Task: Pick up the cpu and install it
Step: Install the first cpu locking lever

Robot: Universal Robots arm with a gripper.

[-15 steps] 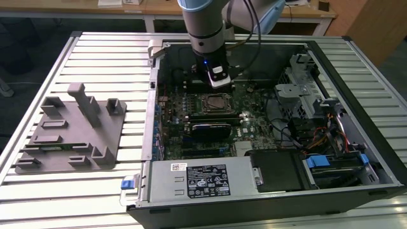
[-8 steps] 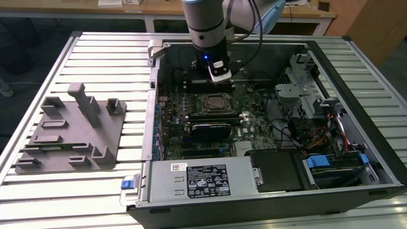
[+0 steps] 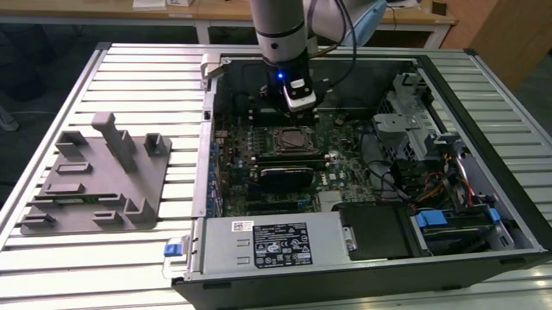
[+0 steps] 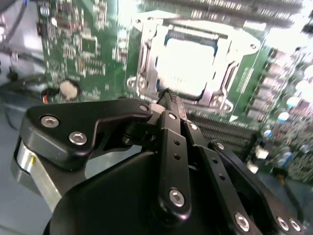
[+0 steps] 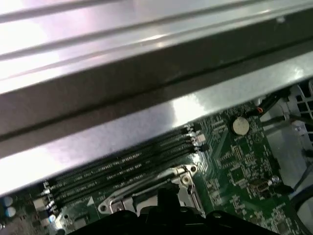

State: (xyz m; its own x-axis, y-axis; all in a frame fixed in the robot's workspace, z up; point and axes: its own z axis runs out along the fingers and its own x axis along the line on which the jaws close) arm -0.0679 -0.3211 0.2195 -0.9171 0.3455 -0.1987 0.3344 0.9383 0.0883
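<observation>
Flat square silver-topped cpu (image 4: pixel 188 66) seated in the metal socket frame (image 4: pixel 146 54) on the green motherboard (image 3: pixel 345 171). Black gripper (image 4: pixel 168 98) jaws pressed together, empty, just above. Risk: nudging the chip askew, bending socket pins.

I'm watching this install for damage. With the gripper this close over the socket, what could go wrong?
The cpu already lies in the socket frame; the gripper hangs just above its edge with fingers together, so a drop could scrape the chip or the frame. The memory slots and case wall lie close by, so a sideways swing might clip them.
</observation>
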